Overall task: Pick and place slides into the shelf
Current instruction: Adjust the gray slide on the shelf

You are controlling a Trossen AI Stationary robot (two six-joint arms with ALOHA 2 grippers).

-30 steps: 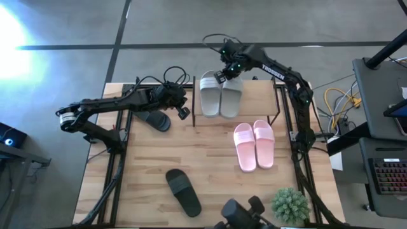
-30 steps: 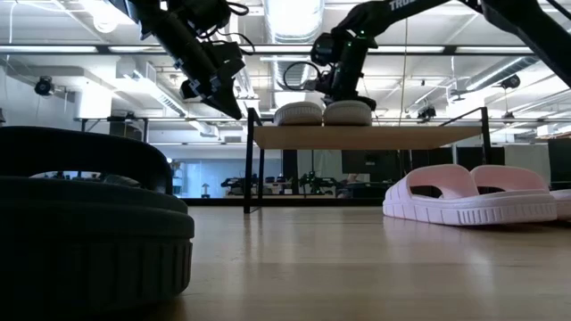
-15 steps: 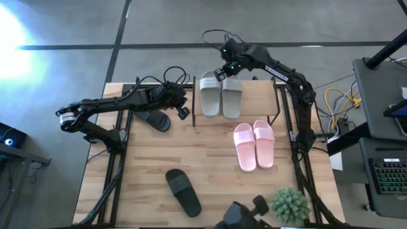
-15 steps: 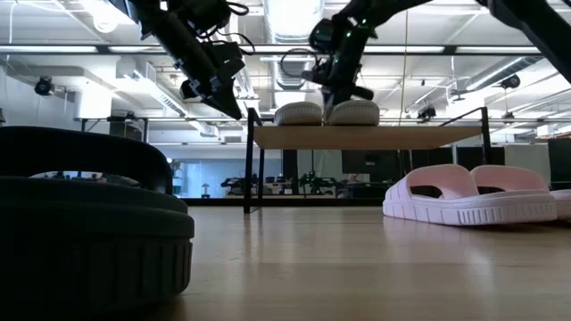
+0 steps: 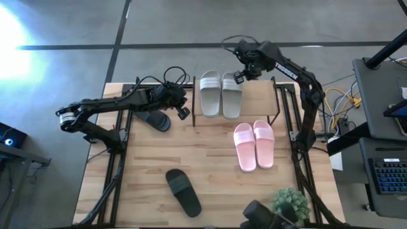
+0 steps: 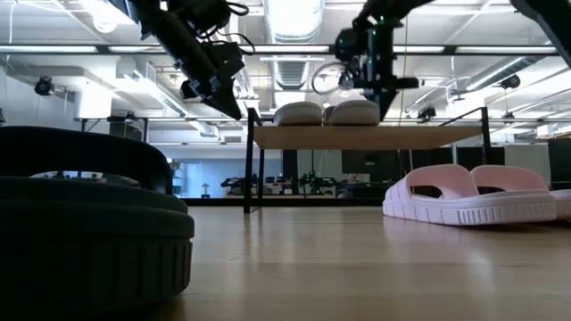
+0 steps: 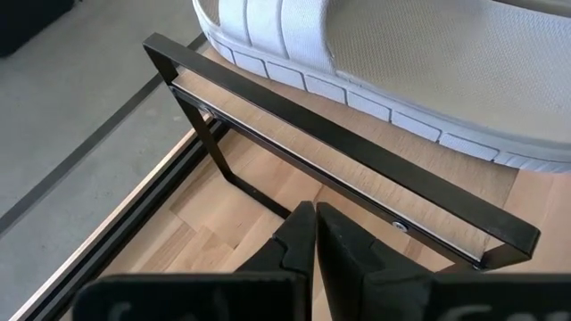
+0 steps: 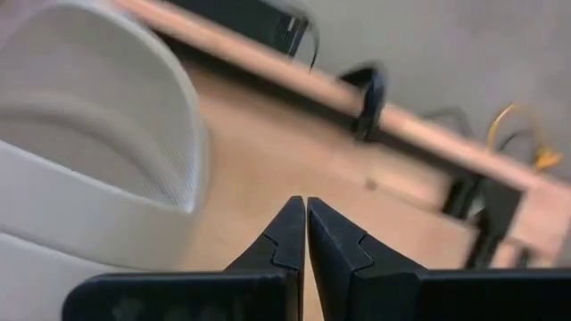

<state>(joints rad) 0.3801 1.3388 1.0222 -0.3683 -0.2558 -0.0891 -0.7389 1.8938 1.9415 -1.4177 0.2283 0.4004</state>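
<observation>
Two pale grey slides point(image 5: 210, 94) point(image 5: 232, 95) lie side by side, soles down, on the shelf point(image 5: 259, 102) at the table's far edge. A pink pair point(image 5: 254, 145) lies on the table in front of the shelf. One black slide point(image 5: 183, 191) lies near the front edge, another point(image 5: 154, 119) under my left arm. My right gripper point(image 5: 239, 77) hangs shut above the shelf, just right of the right grey slide's far end point(image 8: 89, 160). My left gripper point(image 5: 184, 113) is shut at the shelf's left frame bar point(image 7: 339, 143), holding nothing.
A small green plant point(image 5: 290, 203) stands at the table's near right corner. The shelf board right of the grey pair point(image 6: 428, 136) is bare. Cables trail off the table's right side.
My right gripper has drawn away from the far ends of the grey slides, rising a little and going toward the table's right edge, and it has tipped as it went. It has stayed shut. The grey pair rests on the shelf.
</observation>
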